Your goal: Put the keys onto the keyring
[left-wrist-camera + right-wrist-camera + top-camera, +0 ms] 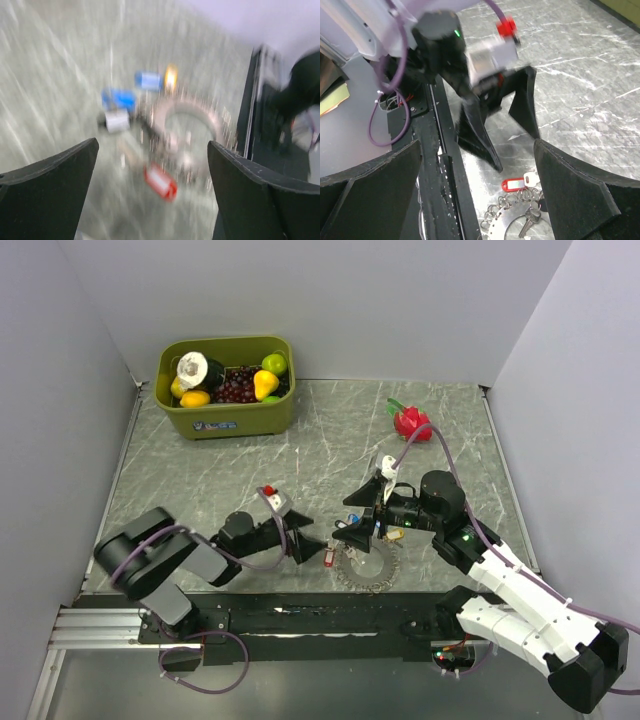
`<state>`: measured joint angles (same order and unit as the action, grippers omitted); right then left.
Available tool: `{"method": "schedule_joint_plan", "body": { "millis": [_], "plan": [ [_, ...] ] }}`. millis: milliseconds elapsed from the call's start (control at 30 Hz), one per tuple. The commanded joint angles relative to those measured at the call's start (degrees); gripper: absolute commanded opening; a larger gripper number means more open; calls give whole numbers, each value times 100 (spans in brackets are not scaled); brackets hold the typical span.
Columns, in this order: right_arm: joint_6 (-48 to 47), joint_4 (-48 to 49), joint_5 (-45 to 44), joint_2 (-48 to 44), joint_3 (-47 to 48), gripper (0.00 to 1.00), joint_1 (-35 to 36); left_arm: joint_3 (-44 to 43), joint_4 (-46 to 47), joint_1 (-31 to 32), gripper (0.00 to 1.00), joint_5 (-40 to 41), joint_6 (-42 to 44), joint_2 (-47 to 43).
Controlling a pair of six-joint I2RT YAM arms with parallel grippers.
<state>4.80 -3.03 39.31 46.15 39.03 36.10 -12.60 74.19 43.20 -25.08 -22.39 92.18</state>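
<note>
Red-headed key (515,183) lying flat, long axis across right wrist view, silver blade pointing right, keyring (506,220) just below, left gripper (152,145) and right gripper (477,144) both spread wide

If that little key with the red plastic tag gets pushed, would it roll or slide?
Likely slide, not roll: the red-tagged key lies flat on the smooth marbled tabletop. It looks small and light, so probably skids easily. Lying flat, it may be awkward to pinch.
</note>
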Motion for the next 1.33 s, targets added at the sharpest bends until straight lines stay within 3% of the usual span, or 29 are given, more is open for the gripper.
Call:
{"method": "schedule_joint_plan", "body": {
  "millis": [0, 167, 300, 533, 567, 733, 933, 1200, 1300],
  "plan": [
    [3, 259, -90, 61, -44, 100, -33, -365, -94, -66, 96, 389, 262, -876],
    [91, 285, -572, 122, -123, 100, -41, -375, -669, -434, 96, 776, -159, -1632],
    [302, 101, -1345, 61, -158, 100, -85, -234, -1274, -1006, 96, 1180, -1072, -2335],
    [873, -453, -3770, -561, -325, 100, -191, -629, -4946, -1138, 96, 3990, -1021, -4749],
    [943, -505, -3973, -650, -395, 100, -199, -682, -5680, -1138, 96, 4724, -1039, -4971],
    [1225, -743, -5125, -1116, -554, 100, -243, -902, -7119, -1138, 96, 5926, -1188, -6183],
    [1234, -822, -5153, -1196, -537, 100, -235, -718, -7402, -1138, 96, 6208, -1382, -6651],
    [971, -578, -4915, -1459, -510, 100, -235, -832, -7472, -1138, 96, 6322, -1470, -6257],
    [936, 69, -5692, -1609, -843, 100, -243, -779, -7104, -1138, 96, 6436, -1259, -6160]
  ]
}}
